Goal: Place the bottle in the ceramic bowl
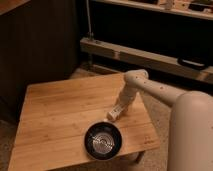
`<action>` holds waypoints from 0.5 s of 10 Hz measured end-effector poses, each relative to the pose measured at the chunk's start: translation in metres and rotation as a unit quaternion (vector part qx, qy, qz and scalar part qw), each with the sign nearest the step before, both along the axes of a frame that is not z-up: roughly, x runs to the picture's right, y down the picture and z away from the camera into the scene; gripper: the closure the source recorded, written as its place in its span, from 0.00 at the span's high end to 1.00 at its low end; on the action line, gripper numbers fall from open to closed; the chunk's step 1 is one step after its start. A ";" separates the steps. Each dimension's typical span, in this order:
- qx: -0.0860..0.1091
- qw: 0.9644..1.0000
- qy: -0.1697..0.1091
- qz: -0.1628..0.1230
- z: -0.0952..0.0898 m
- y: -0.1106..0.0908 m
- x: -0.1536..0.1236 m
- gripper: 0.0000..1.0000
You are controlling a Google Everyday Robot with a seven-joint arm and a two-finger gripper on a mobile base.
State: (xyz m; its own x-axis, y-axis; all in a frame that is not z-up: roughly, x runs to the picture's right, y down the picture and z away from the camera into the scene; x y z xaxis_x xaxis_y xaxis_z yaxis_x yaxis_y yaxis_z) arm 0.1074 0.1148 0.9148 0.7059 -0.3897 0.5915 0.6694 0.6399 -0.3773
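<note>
The ceramic bowl [103, 141] is round, glossy black with shiny rings inside, and stands near the front edge of the wooden table [55, 115]. My white arm reaches in from the right. The gripper [118, 110] is just behind and slightly right of the bowl, low over the table. It is closing on the small white bottle [112, 115], which sticks out toward the bowl's far rim. The bottle is outside the bowl.
My white body [192, 135] fills the right side. A metal rack with a low beam [145, 57] stands behind the table. A dark wooden wall [40, 40] is at the left. The table's right edge is close to the gripper.
</note>
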 end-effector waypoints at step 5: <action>0.001 1.000 0.004 -0.011 -0.011 -0.010 -0.004 0.00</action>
